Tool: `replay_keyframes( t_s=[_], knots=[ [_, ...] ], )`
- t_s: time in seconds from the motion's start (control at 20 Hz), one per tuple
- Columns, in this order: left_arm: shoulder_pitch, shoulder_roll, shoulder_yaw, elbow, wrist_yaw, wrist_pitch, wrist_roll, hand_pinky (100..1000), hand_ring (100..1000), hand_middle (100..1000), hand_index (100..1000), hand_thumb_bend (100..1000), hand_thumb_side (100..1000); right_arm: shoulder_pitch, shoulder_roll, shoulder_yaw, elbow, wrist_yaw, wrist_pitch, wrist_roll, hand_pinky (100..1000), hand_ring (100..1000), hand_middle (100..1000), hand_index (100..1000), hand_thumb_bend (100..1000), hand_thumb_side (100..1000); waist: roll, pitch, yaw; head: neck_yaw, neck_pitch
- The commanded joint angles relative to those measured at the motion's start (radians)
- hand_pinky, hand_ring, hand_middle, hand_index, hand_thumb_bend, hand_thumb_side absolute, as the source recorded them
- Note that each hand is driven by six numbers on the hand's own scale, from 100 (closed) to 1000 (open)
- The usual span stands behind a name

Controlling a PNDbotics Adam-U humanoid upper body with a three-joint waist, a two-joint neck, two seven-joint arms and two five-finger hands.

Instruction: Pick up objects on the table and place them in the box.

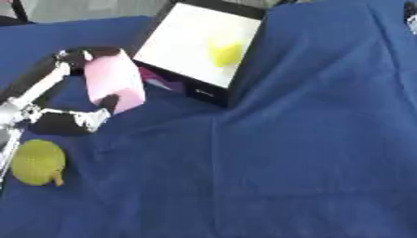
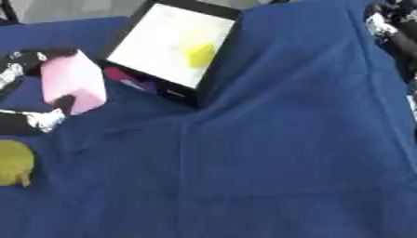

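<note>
carrying pink block point(image 1: 114, 83) in left robot hand point(image 1: 77, 118), fingers curled round it, beside box point(image 1: 199, 44) | done: yellow object point(image 1: 225, 52) boxed | left: pink block, green fruit point(image 1: 37, 162) on worktop point(image 1: 309, 153) | right robot hand point(image 2: 391, 28): cannot tell

Both views look steeply down from the robot's head onto the blue-draped desk point(image 1: 309, 153), close in. The right eye view sits slightly to the right, so everything lies further left in it. They share the left hand point(image 1: 77, 118), the box point(image 1: 195, 46) beyond it and the cloth right of it.
</note>
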Motion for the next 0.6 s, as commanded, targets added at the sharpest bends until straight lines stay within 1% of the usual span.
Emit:
replay_keyframes(
  t_s=[0.05,0.3,0.35,0.4,0.45,0.6],
  knots=[
    [-0.069,0.074,0.018,0.014,0.050,-0.005,0.026,423,269,543,808,269,100,-0.026,-0.022,0.000,-0.023,-0.012,-0.001,0.001,1000,1000,1000,892,100,470,-0.012,-0.031,-0.007,-0.003,-0.002],
    [-0.187,0.126,0.022,0.076,0.115,-0.012,0.046,421,269,535,802,279,100,-0.058,-0.004,0.010,-0.028,-0.025,0.004,0.006,1000,1000,1000,892,100,470,-0.022,-0.033,-0.030,0.006,-0.002],
    [-0.211,0.140,0.023,0.095,0.128,-0.013,0.045,422,272,540,805,315,100,-0.064,-0.001,0.013,-0.029,-0.027,0.005,0.007,1000,1000,1000,892,100,470,-0.023,-0.034,-0.034,0.007,-0.002],
    [-0.235,0.154,0.023,0.119,0.136,-0.014,0.047,422,272,542,806,320,100,-0.071,0.001,0.015,-0.029,-0.030,0.006,0.008,1000,1000,1000,892,100,470,-0.023,-0.034,-0.037,0.009,-0.002],
    [-0.256,0.166,0.023,0.143,0.139,-0.015,0.049,423,272,542,807,345,100,-0.076,0.004,0.016,-0.030,-0.032,0.007,0.009,1000,1000,1000,892,100,470,-0.024,-0.035,-0.040,0.011,-0.002],
    [-0.321,0.191,0.022,0.226,0.139,-0.031,0.059,422,270,534,801,360,100,-0.092,0.011,0.020,-0.032,-0.037,0.011,0.011,1000,1000,1000,891,100,470,-0.026,-0.034,-0.050,0.018,-0.002]
  ],
)
